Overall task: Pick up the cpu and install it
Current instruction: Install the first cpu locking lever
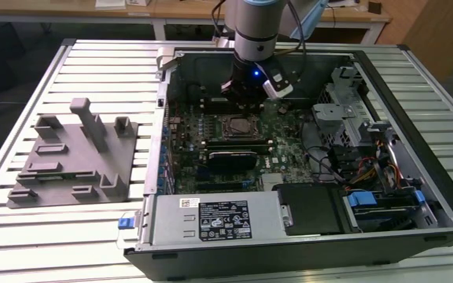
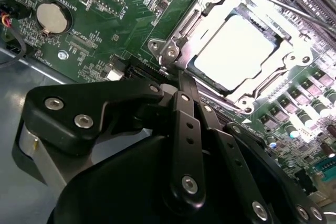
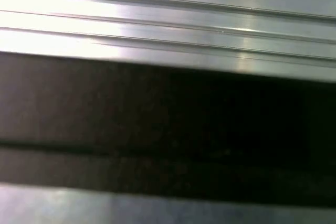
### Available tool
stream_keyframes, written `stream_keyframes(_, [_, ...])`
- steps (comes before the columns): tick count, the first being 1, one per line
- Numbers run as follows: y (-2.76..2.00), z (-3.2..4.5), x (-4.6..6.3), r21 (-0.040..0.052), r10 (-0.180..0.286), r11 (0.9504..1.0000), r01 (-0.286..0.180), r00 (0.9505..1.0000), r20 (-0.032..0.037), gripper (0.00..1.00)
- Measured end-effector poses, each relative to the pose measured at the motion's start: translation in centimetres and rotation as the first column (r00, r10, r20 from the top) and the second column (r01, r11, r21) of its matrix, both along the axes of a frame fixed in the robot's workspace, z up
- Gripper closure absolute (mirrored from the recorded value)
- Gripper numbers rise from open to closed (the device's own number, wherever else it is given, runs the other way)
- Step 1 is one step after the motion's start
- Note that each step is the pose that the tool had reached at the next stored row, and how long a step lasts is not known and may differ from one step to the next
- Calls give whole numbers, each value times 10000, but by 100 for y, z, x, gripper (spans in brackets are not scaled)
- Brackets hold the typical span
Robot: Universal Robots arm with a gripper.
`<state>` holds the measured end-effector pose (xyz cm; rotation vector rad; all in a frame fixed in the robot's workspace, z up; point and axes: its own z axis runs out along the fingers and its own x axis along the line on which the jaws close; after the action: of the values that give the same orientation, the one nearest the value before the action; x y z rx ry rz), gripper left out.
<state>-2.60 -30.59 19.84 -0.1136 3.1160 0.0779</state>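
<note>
Where the exterior view looks down on the ribbed metal worktop (image 1: 92,62), the arm (image 1: 256,26) drops almost straight down into the open computer case (image 1: 415,127), its wrist just above the motherboard (image 1: 278,150); the pincer (image 1: 246,106) hangs just above the far edge of the socket (image 1: 238,125), its fingertips lost against the dark parts behind, so how far they stand apart I cannot tell here; the cpu cannot be made out in this view; a grey plastic tray (image 1: 69,171) with upright posts lies on the worktop toward the exterior view's left, well apart from the case.

In the second wrist view the black linkage of the pincer (image 2: 181,85) fills the foreground, its bars drawn together to a narrow point with nothing seen between them, though the very tips are hard to separate; the cpu (image 2: 234,51) lies flat in the socket (image 2: 173,51), framed by the bright metal bracket, glare washing out its top; a round coin battery (image 2: 52,17) sits on the board, well apart.

In the first wrist view, blurred bright ribs of the worktop (image 3: 168,19) cross above a dark band that cannot be identified.
</note>
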Motion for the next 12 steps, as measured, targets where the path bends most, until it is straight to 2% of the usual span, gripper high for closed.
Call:
stream_keyframes(3, [3, -10, 3, -119, 0, 9999, 0, 10000, -4, 89])
stream_keyframes(12, [16, 17, 5, -100, 1, 10000, -1, 10000, 3, 89])
